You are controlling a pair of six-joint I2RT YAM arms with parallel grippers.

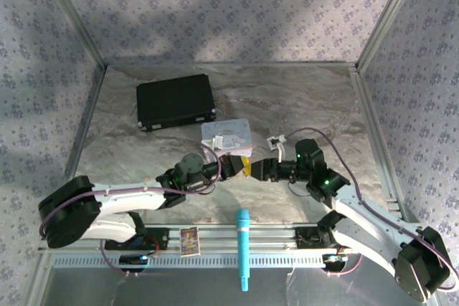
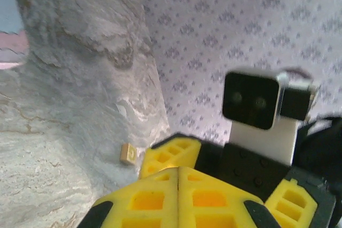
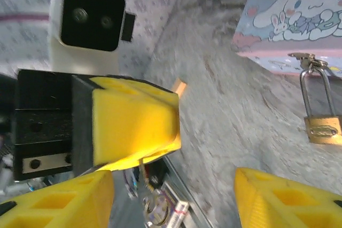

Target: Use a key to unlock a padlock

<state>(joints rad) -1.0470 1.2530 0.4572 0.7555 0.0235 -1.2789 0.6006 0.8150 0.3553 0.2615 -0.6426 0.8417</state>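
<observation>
The brass padlock (image 3: 323,127) hangs shut by its silvery shackle from the latch of the pastel tin (image 3: 291,20), (image 1: 226,136). In front of the tin my two grippers meet tip to tip. My left gripper (image 2: 178,172), (image 1: 241,168) is shut. In the right wrist view the thin silvery key (image 3: 142,172) hangs from the left gripper's closed yellow fingers (image 3: 133,124), with a ring (image 3: 155,210) dangling below. My right gripper (image 3: 173,196), (image 1: 256,170) stands open around that spot, its fingers apart and touching nothing.
A black case (image 1: 176,102) lies at the back left of the marble table. A small tan block (image 2: 128,154), (image 3: 179,86) sits on the table. At the near rail lie a teal tool (image 1: 243,249) and a small card (image 1: 189,240).
</observation>
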